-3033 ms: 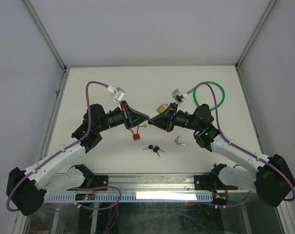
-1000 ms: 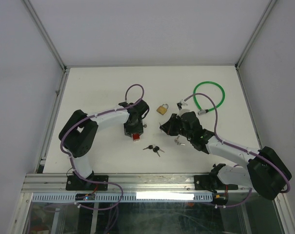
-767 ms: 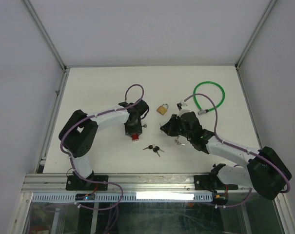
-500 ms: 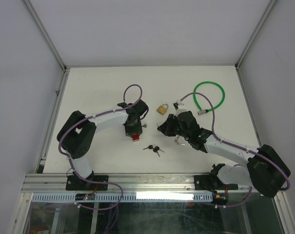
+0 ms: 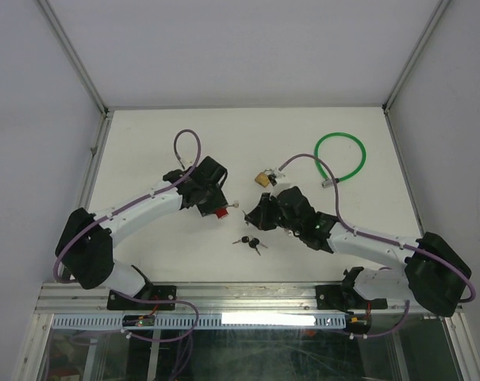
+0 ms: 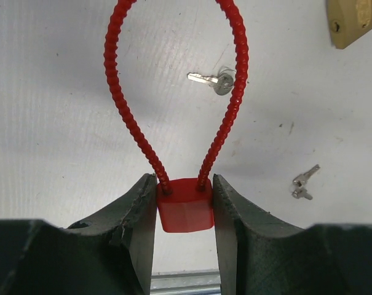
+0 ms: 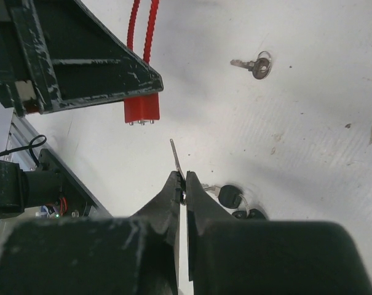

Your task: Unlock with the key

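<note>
Fingers [image 6: 139, 212] on the left arm are closed part-way, pinching the body of the red cable lock [image 6: 184, 208] from both sides. Its ribbed loop rises free toward the top of the left wrist frame. This hold seems meant to keep the lock steady above the worktop [image 6: 50, 123] and leave the body's lower face bare. The right fingers [image 7: 166, 200] are pressed together on a key [image 7: 175, 157], gripped by its head so the blade sticks out ahead of the tips. The blade points up the right wrist frame toward the red body, which sits above and a little left of it, apart. Seen from overhead, both sets of fingers meet near the middle of the worktop. Lying unused are a brass padlock [image 5: 263, 178] just above centre, a green cable loop [image 5: 341, 155] at upper right, black-headed keys [image 5: 250, 242] below centre, and a silver key [image 6: 213, 79] seen inside the red loop. I judge the step in hand to be lining the blade up with the keyhole, which I cannot make out. A small tilt could send the tip skating off the plastic.
</note>
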Tool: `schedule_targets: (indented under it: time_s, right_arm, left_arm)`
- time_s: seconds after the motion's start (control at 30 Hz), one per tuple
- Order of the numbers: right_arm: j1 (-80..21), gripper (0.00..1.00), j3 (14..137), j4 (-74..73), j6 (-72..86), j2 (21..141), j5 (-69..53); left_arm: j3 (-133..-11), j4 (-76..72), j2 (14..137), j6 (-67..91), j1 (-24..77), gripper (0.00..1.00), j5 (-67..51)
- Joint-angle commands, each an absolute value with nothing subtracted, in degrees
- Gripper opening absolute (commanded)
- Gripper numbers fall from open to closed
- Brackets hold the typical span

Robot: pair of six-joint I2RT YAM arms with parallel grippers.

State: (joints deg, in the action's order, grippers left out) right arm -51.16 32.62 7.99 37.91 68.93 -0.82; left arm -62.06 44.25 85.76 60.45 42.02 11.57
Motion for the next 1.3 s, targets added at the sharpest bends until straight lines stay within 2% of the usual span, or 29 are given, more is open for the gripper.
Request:
schedule_targets:
  time_s: [0.0,0.3,1.27]
  right_arm:
    - [-53.5,0.00,35.9,9.2,39.5,69.3,1.8]
    - [-55.0,0.00,36.2,13.3,41.9,73.3,-1.4]
    - [-55.8,0.00,37.9,15.8,43.0,75.1,-1.6]
  left_arm:
    - [-60.9,40.3,79.2,66.5,42.1,0.05,12.9]
    - [-57.1,35.1,74.6,70.3,41.9,0.03,9.6]
    - [-55.2,31.6,75.3,67.6,41.9,0.00,7.3]
